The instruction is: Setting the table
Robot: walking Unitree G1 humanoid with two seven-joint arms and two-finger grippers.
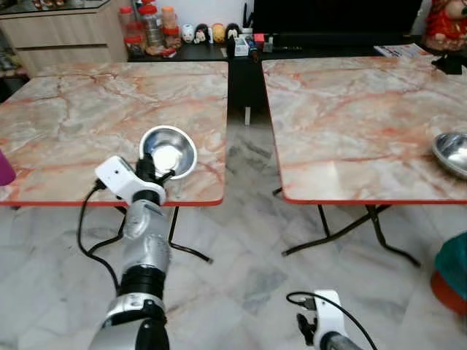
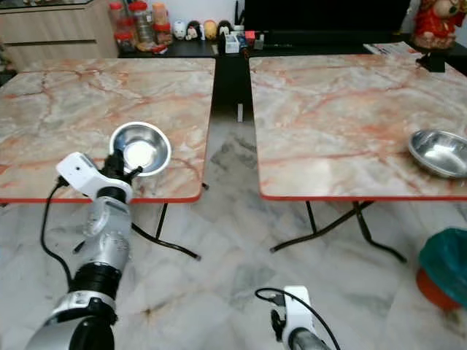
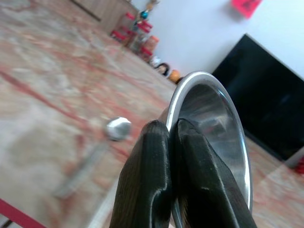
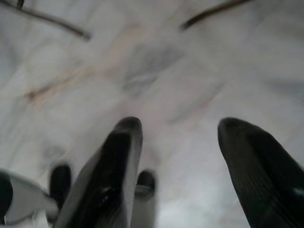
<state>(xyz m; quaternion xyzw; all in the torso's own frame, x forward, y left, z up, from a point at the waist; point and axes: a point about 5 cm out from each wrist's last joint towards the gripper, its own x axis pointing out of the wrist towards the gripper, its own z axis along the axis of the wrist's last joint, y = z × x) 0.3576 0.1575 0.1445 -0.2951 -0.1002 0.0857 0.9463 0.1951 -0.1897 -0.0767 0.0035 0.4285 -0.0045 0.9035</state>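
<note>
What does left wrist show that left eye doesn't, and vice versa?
Left wrist alone: the two black fingers pinched on the steel bowl's rim. Left eye alone: a second steel bowl on the right-hand table, with the right hand idle over the floor. Both: the left hand, the held bowl, the marble table, the jars.

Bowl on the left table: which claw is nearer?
Left. The left claw is shut on the rim of the bowl near the table's front edge. The right claw hangs open, low over the floor, far from it.
</note>
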